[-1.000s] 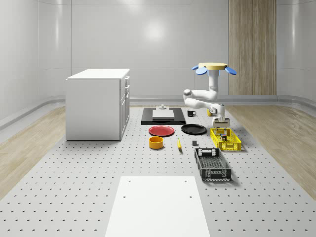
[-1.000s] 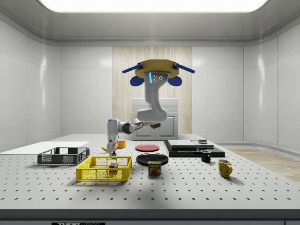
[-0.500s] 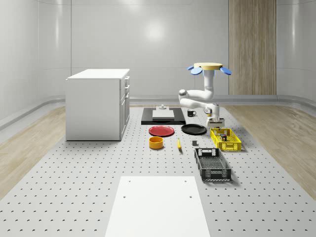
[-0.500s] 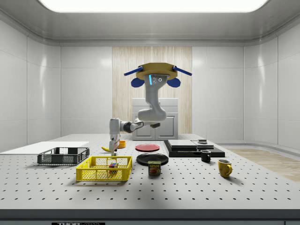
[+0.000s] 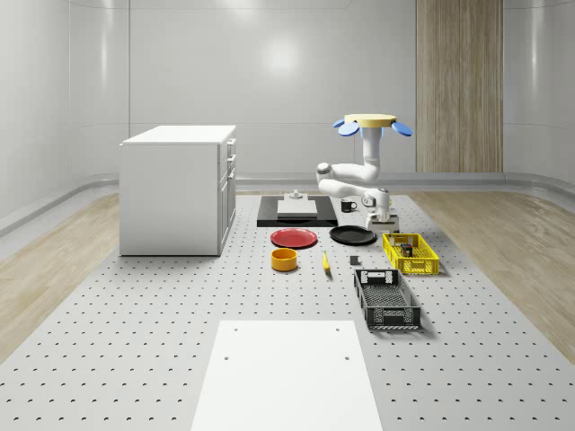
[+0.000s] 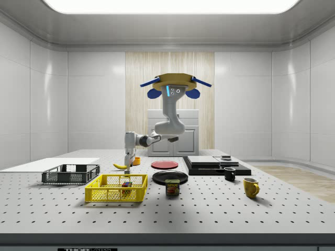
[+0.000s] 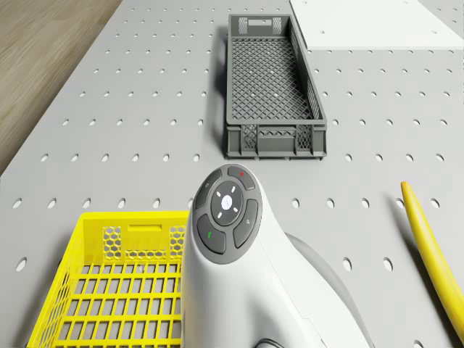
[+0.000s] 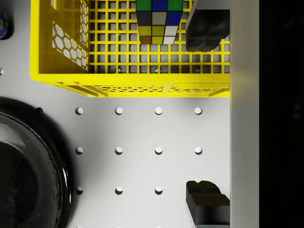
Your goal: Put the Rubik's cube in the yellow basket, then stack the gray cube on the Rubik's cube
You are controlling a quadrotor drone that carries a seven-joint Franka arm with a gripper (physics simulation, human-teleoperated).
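Perforated gray tabletop all around, and I've got the drone (image 6: 173,84) looking at the gray crate and the banana. My gripper (image 8: 207,115) hangs empty with its fingers (image 8: 207,200) spread apart, just off the yellow basket's (image 8: 128,86) far rim. Rubik's cube (image 8: 159,20) sits inside the basket. I can pick out the gray cube between the basket and the banana.

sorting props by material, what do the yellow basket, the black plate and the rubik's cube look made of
Yellow basket: looks like moulded plastic, matte, with an open lattice floor and honeycomb cut-outs in its walls. Black plate: glossy, with a bright highlight along its rim, so glazed ceramic or shiny plastic. Rubik's cube: probably plastic, coloured squares divided by dark lines.
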